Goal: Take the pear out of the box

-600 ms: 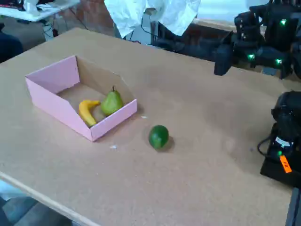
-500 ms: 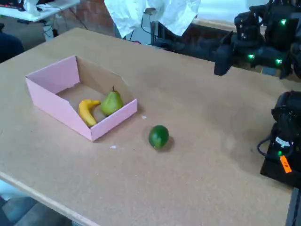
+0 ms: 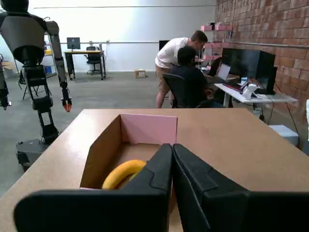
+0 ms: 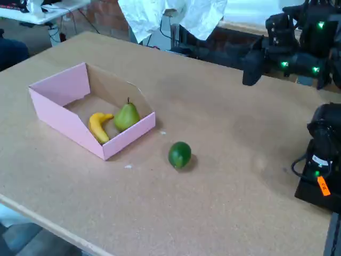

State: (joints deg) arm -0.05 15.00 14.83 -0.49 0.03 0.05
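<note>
Pear (image 4: 127, 116) sits upright in the box (image 4: 58, 88), near the low front wall, just beside the banana (image 4: 98, 126) – touching or not, we can't tell. Round green fruit (image 4: 179, 154) lies on the desk (image 4: 224, 160) outside the box, near its front corner.

Our claw (image 4: 252, 68) hangs high at the far right of the fixed view, well apart from the box. In wrist view the claw (image 3: 172, 159) fingers are pressed together, nothing between them, pointed at the box w/ the banana (image 3: 121, 172) peeking out at left; pear is hidden behind the fingers there.

Risks as we judge them:
- Claw must spread before descent; if it comes down closed it'll knock the pear over or shove it into the banana.
- Banana is so close that a wide spread may snag it too, or pinch both.
- Front wall is low but slanted sides are taller; a low approach could catch the rim & drag the light cardboard.
- Pear tapers, so a grip near the narrow top may slip; go for the belly.
</note>
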